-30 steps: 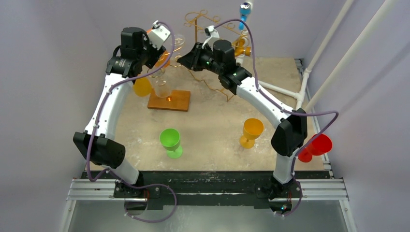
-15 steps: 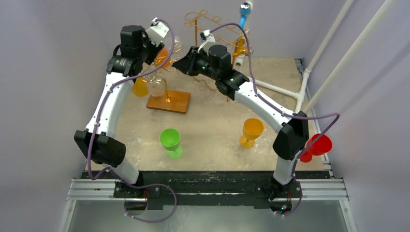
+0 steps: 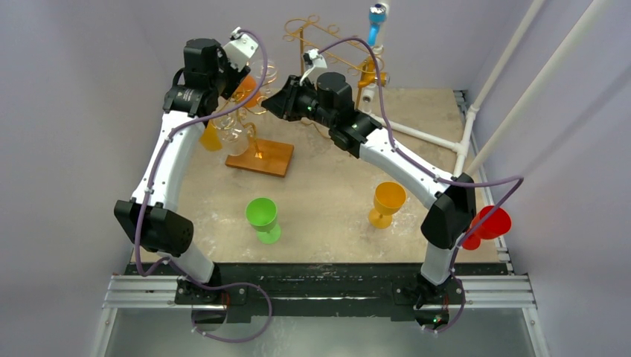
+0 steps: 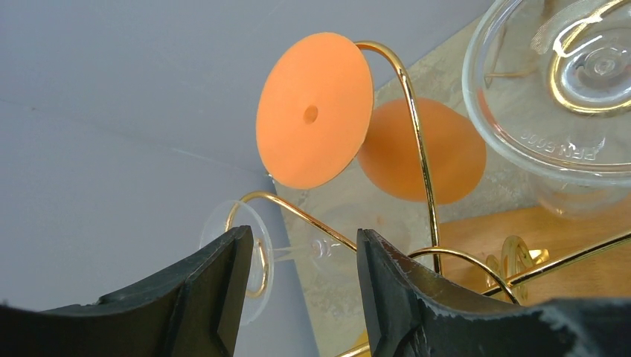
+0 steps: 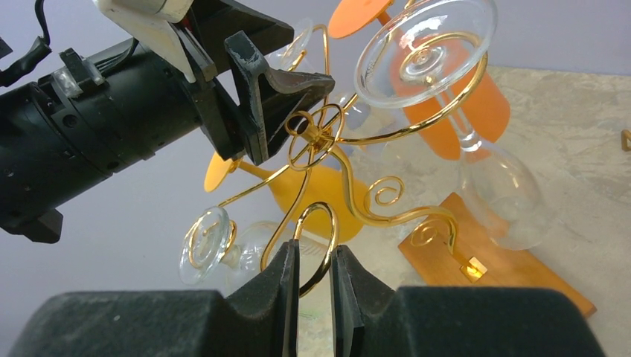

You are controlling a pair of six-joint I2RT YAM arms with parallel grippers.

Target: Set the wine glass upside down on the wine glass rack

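Note:
The gold wire rack (image 3: 257, 111) on its wooden base (image 3: 260, 158) leans, tilted, at the back left. In the left wrist view a clear wine glass (image 4: 316, 249) hangs from a gold hook, its foot by my left finger. My left gripper (image 4: 301, 245) is open, jaws on either side of that stem without touching it; it sits at the rack's top (image 3: 249, 74). My right gripper (image 5: 314, 256) is shut on a gold wire loop (image 5: 327, 223) of the rack, also seen from above (image 3: 269, 103). An orange glass (image 5: 335, 190) and another clear glass (image 5: 498, 193) hang on the rack.
A green glass (image 3: 263, 218) and a yellow-orange glass (image 3: 388, 202) stand upright on the table. A red glass (image 3: 484, 225) stands at the right edge. A second gold rack (image 3: 327, 37) with a blue glass (image 3: 376, 18) stands at the back. White pipes (image 3: 513, 74) run along the right.
My right gripper has moved left and toward the front with the rack wire in it, and the rack has tilted with its hanging glasses swinging left. The left gripper has hardly moved.

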